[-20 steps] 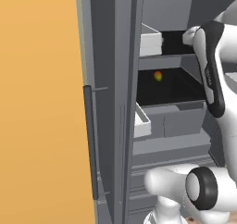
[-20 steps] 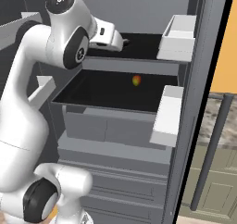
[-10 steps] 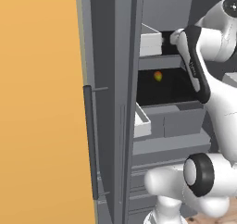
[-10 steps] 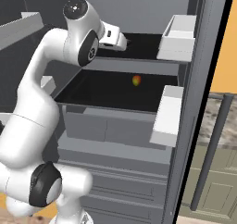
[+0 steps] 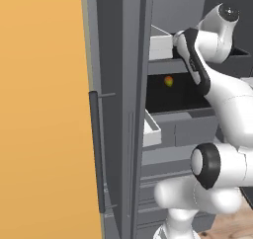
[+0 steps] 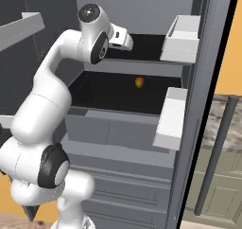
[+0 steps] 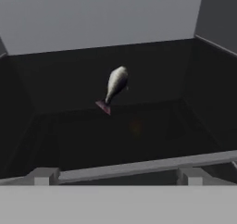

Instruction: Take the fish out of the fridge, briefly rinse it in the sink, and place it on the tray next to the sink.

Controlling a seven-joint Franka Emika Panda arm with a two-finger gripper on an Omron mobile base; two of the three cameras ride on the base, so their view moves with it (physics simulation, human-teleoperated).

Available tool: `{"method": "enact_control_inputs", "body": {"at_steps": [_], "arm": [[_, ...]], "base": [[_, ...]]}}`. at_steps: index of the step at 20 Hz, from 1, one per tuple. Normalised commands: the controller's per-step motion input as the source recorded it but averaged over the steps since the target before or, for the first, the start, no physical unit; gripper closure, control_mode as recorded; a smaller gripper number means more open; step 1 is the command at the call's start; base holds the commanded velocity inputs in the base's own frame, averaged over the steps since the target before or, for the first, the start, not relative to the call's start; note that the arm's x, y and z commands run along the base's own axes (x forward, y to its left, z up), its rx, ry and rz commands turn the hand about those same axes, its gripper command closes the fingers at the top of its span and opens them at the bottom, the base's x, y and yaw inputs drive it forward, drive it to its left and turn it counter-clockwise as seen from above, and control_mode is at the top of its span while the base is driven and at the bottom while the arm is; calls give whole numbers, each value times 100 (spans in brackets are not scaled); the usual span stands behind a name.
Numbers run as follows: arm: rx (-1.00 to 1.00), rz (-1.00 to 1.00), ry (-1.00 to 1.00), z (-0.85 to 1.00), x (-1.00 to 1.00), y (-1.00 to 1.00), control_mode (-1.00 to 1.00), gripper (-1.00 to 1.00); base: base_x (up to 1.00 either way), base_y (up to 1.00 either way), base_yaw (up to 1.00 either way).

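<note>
Pincer state cannot be told; the arm reaches toward the fridge [image 6: 189,143]'s upper shelf. Deep on that shelf lies the fish [image 7: 115,85], apart from the walls.

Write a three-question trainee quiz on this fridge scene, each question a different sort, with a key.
1. True or false: the fish lies on a dark shelf inside the fridge, untouched by the gripper.
2. Multiple choice: in the right base view, the small orange-red fruit sits
A. in a white door bin
B. on the shelf below the one that the hand reaches toward
C. on the floor
3. Fill in: in the hand view, the fish's reddish tail points toward the ____ of the shelf.

Key:
1. True.
2. B.
3. Front; the head lies toward the back wall.
</note>
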Motion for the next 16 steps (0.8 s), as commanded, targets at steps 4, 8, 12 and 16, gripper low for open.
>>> {"method": "enact_control_inputs", "body": {"at_steps": [4, 8, 12, 16], "arm": [[0, 0, 0, -13, 54, 0, -100, -100], [0, 0, 0, -14, 64, 0, -100, -100], [0, 0, 0, -12, 66, 0, -100, -100], [0, 0, 0, -3, 66, 0, -100, -100]], "base": [[0, 0, 0], [0, 0, 0], [0, 0, 0], [0, 0, 0]]}}
